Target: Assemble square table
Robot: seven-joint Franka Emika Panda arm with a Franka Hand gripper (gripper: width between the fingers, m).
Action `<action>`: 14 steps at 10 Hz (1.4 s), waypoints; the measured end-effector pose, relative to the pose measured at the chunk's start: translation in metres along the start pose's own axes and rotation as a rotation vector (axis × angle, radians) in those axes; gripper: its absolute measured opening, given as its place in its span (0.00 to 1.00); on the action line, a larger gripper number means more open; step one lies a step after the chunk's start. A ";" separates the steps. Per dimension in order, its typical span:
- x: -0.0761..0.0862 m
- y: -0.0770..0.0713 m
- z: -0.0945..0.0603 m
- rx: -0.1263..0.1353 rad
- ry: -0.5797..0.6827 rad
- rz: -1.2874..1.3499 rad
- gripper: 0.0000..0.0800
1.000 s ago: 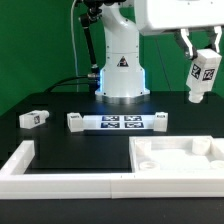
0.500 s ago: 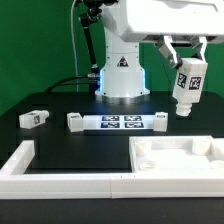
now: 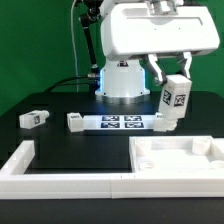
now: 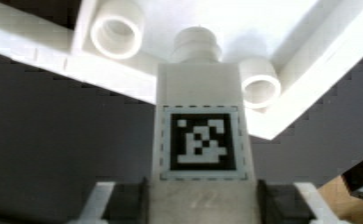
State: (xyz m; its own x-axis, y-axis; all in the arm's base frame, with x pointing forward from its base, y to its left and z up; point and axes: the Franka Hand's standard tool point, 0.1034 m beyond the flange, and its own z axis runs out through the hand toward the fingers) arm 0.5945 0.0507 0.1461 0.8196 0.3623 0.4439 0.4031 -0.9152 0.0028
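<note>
The white square slab [image 3: 180,160] lies flat, pocketed corners up. One tagged leg block [image 3: 177,100] hangs near-upright over it; a second leg block [image 3: 33,118] lies well apart at the exterior view's left.

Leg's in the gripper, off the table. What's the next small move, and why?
Probably nudge the leg until its tip is over a corner hole of the tabletop: the gripper holds it in the air, and the wrist view shows its tip beside the hole.

Table [image 3: 60,138]: slab [image 3: 176,166], marker board [image 3: 117,123], wall [image 3: 40,176], probably 1 leg [image 3: 34,118].
</note>
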 end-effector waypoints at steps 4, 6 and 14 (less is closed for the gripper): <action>0.021 -0.034 0.006 0.012 0.023 0.114 0.36; 0.019 -0.031 0.007 0.011 0.020 0.132 0.36; 0.016 -0.039 0.038 -0.041 0.123 0.190 0.36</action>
State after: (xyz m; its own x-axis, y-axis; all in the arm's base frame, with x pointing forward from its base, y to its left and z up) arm 0.6078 0.0987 0.1187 0.8224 0.1606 0.5458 0.2272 -0.9722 -0.0562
